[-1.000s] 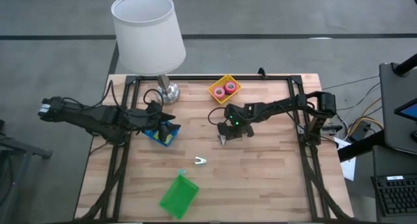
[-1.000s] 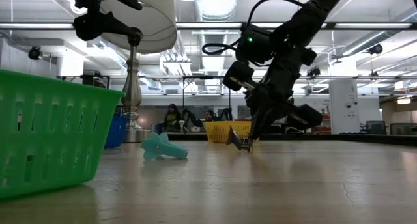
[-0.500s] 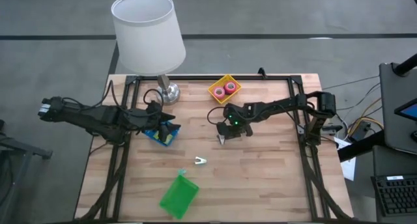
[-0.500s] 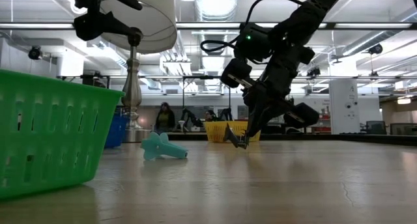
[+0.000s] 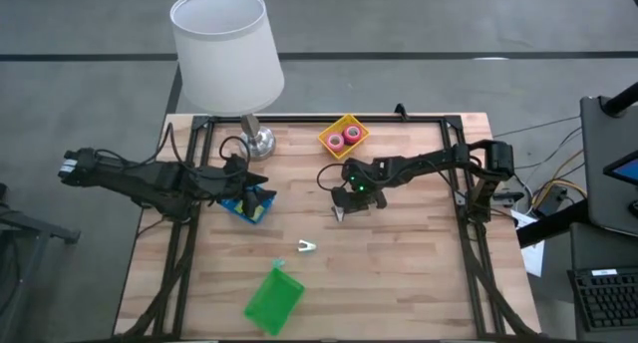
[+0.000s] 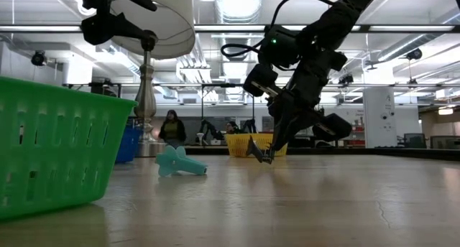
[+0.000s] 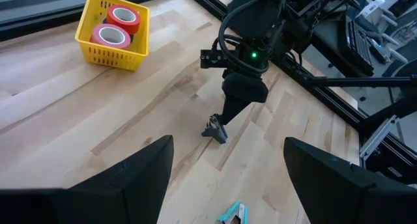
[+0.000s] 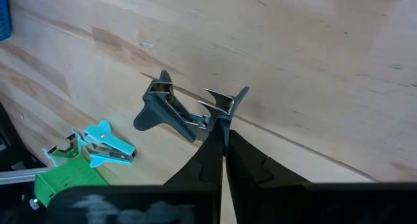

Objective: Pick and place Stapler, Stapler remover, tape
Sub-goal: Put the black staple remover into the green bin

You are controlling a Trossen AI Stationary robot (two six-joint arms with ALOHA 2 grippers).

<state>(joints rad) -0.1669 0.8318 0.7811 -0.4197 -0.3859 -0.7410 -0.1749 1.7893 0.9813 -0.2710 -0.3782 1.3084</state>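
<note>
My right gripper (image 5: 342, 211) stands mid-table, shut on a grey staple remover (image 8: 171, 110), which also shows in the low view (image 6: 257, 152). A teal staple remover (image 5: 306, 245) lies flat on the wood nearer the near edge. Pink and red tape rolls (image 5: 344, 136) sit in a yellow basket (image 7: 91, 51) by the far edge. My left gripper (image 5: 257, 188) hovers open over a blue basket (image 5: 247, 207) that holds lime-green pieces. I can make out no stapler and no dark blue tape. My right gripper pinches one grey wing of the staple remover (image 8: 225, 107) between its two fingers, coming from above and slanting down. The other wing and the metal claws (image 8: 159, 94) stick out sideways. Whether its lower tip (image 6: 253, 155) touches the table, I cannot tell.
A lamp with a white shade (image 5: 227, 46) and a metal base (image 5: 258, 139) stands at the far left. A green basket (image 5: 272, 299) sits near the near edge. Black frame rails (image 5: 469, 233) run along the table's sides. Bare wood lies to the right of the gripper.
My right gripper has moved a little toward the table's left and slightly up, carrying the grey staple remover with it. The left arm has kept still. A person walks in the room behind.
</note>
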